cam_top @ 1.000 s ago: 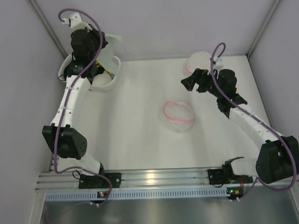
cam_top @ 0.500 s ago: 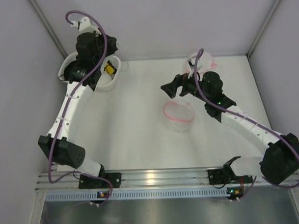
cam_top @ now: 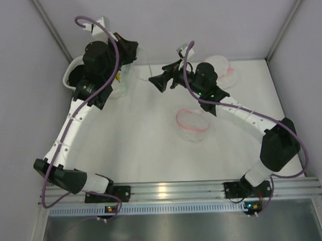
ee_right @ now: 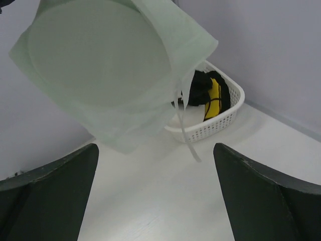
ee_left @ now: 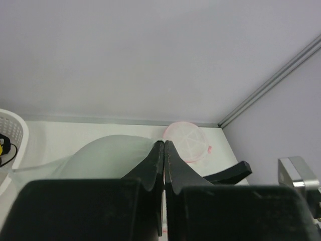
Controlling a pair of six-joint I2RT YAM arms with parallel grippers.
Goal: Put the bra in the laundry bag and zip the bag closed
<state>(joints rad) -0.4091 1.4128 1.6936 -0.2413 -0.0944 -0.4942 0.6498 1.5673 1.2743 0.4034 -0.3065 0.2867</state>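
**Overhead view.** The left gripper (cam_top: 131, 48) is raised beyond the white basket (cam_top: 71, 69) at the far left of the bench (cam_top: 141, 147). The right gripper (cam_top: 158, 81) reaches toward it from the right. The laundry bag (cam_top: 193, 122), marked by its pink zipper ring, lies near the middle of the bench, apart from both arms. A second round pink-rimmed pouch (cam_top: 221, 64) sits at the far right edge. The bra shows here only as a faint pale shape between the two grippers.

**Left wrist view.** The jaws are pressed together on the bra (ee_left: 103, 153), with pale fabric bulging to their left. One finger of the right gripper enters from the lower right.

**Right wrist view.** The bra hangs clear of the bench, a thin strap trailing down in front of the basket. The basket holds a black tangle with yellow parts (ee_right: 208, 93), which the overhead view hides behind the left arm. The right jaws are spread wide below the bra and do not touch it.

**Change from earlier frames.** One second ago the left gripper was already raised over the basket; it has since lifted a little more. The right gripper has swung from beside the laundry bag toward the far left, uncovering the second pouch. The laundry bag has not moved.
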